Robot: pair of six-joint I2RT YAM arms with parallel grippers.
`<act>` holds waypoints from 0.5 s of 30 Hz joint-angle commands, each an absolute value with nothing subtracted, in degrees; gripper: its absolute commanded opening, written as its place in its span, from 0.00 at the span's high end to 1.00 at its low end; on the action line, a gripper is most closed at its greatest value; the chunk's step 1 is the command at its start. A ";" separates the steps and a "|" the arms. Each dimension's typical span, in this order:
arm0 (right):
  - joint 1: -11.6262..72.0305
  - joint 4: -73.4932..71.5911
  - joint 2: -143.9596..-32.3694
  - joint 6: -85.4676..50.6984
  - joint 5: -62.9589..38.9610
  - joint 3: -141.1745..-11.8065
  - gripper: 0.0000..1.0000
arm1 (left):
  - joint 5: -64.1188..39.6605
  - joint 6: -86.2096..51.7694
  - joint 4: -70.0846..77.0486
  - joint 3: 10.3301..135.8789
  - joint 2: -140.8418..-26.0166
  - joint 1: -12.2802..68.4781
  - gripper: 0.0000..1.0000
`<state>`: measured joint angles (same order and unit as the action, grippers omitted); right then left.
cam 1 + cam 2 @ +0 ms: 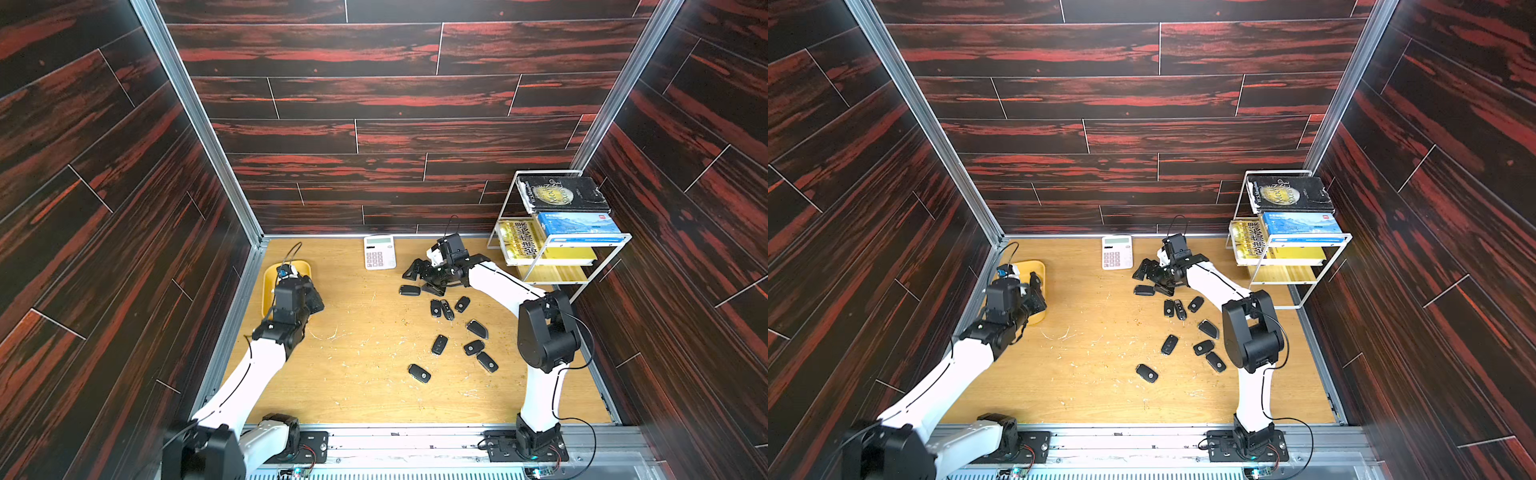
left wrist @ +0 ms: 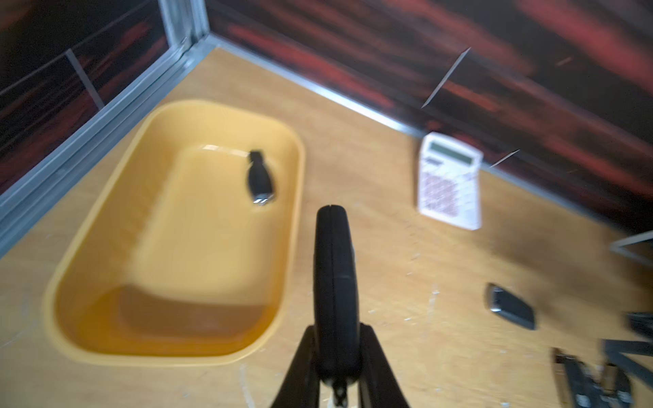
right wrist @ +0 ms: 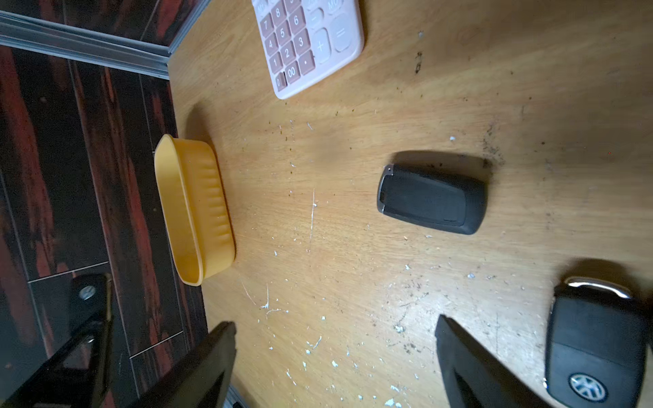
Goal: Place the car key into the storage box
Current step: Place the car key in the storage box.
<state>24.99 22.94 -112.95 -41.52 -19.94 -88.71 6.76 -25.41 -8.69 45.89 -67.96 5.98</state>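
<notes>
Left gripper (image 2: 335,339) was clamped on a key (image 2: 335,275), held edge-on near the 3 o'clock rim of the box (image 2: 226,106), which sat at 9 o'clock on the table (image 1: 365,374). The key looked light, stiff and smooth-shelled; pinching its flat faces mid-body seemed safest. Left arm (image 1: 249,374) stretched forward, wrist pitched down. Right gripper (image 3: 334,325), jaws apart, hovered by a loose key (image 3: 433,192) at 12 o'clock.

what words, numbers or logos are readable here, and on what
"THE MOON AND SIXPENCE": black book cover.
"0" to "8", "00", "+", "=": calculator keys.
"VW" roundel: car key in the right wrist view.
Yellow book: large Chinese characters, too blurred to read.
Blue book: text too small.
</notes>
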 commanded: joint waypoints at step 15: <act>23.20 19.17 -108.40 -40.37 -22.49 -82.12 0.08 | 3.53 -17.34 -21.91 63.48 -94.39 -5.50 0.95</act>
